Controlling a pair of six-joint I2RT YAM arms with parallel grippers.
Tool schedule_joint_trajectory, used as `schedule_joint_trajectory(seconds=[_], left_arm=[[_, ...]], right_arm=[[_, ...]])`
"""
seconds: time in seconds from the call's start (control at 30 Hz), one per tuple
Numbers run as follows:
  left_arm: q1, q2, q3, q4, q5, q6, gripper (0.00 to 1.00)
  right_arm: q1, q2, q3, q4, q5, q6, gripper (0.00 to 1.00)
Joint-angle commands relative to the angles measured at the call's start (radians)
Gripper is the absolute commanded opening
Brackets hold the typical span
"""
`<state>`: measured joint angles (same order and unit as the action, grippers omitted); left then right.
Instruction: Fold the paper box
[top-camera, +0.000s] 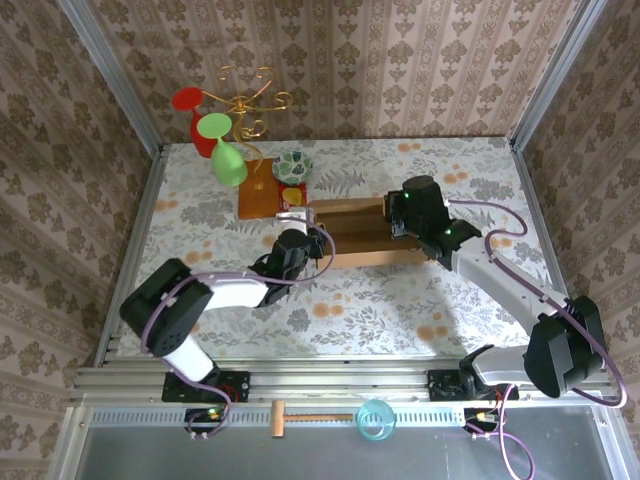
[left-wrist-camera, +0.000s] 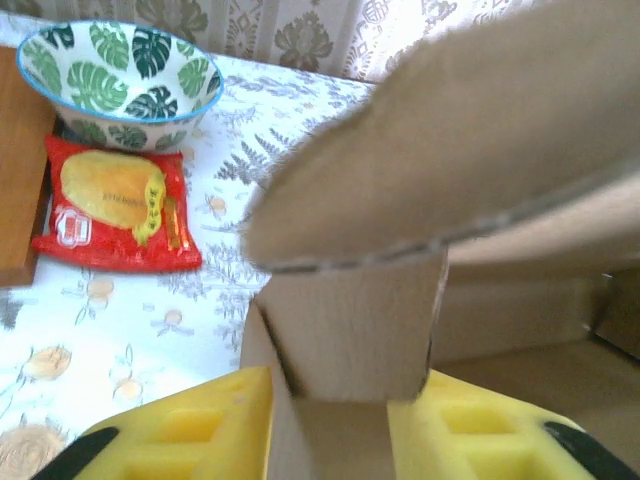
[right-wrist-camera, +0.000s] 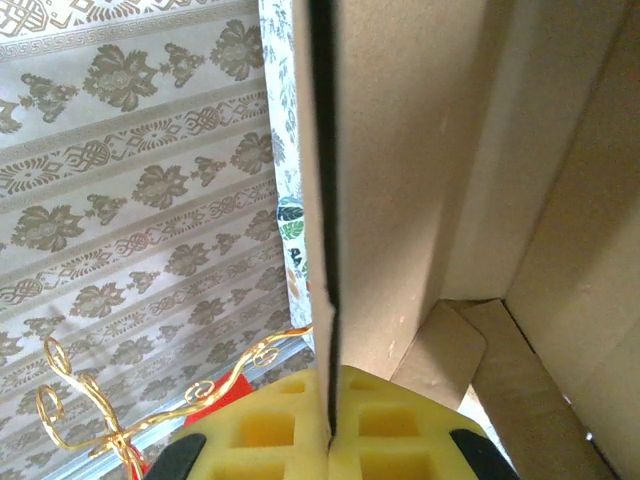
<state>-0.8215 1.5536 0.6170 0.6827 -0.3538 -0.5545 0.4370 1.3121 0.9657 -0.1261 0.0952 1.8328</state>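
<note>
Paper box (top-camera: 350, 232) sits mid-bench, half formed, and you have it gripped with your right hand only. Your left hand (left-wrist-camera: 330, 400) straddles an end wall, fingers narrowly apart (contact unclear). Your right hand (right-wrist-camera: 330, 420) is clamped on a standing side panel. Beyond lie a snack packet (left-wrist-camera: 120, 205) and bowl (left-wrist-camera: 120, 75).

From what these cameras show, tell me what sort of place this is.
Probably a staged robot test cell dressed as a home: wallpapered panels in an aluminium frame, a floral tablecloth, and household props such as a leaf-print bowl beside the paper box.
</note>
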Motion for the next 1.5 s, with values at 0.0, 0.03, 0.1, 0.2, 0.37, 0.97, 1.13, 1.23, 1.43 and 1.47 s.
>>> schedule_joint_trajectory(seconds=[0.0,0.03,0.1,0.2,0.37,0.97,1.13,1.23,1.43,1.47], left_arm=[[0.004,-0.155,-0.045,-0.13,0.126,-0.163,0.39],[0.003,-0.202,-0.049,-0.183,0.163,-0.185,0.39],[0.003,-0.278,-0.054,-0.28,0.226,-0.231,0.39],[0.002,-0.392,-0.09,-0.39,0.276,-0.312,0.38],[0.029,-0.538,-0.061,-0.638,0.273,-0.391,0.36],[0.191,-0.144,0.248,-0.724,0.57,-0.377,0.43],[0.19,-0.099,0.267,-0.713,0.594,-0.377,0.43],[0.19,-0.073,0.267,-0.731,0.61,-0.373,0.4],[0.19,-0.05,0.251,-0.752,0.615,-0.353,0.41],[0.19,-0.047,0.252,-0.755,0.613,-0.347,0.41]], right_arm=[[0.005,-0.023,-0.084,-0.034,0.013,-0.013,0.0],[0.004,-0.038,-0.103,-0.031,0.018,-0.016,0.0],[0.0,-0.062,-0.137,-0.015,0.02,-0.027,0.0],[-0.007,-0.084,-0.174,-0.015,-0.005,-0.044,0.0],[-0.006,-0.122,-0.241,0.001,-0.042,-0.076,0.0],[-0.032,-0.178,-0.423,0.083,-0.111,-0.175,0.0],[-0.036,-0.166,-0.424,0.053,-0.133,-0.188,0.0],[-0.037,-0.143,-0.419,0.038,-0.162,-0.193,0.0],[-0.039,-0.114,-0.422,-0.004,-0.176,-0.217,0.0],[-0.041,-0.106,-0.424,-0.006,-0.182,-0.229,0.0]])
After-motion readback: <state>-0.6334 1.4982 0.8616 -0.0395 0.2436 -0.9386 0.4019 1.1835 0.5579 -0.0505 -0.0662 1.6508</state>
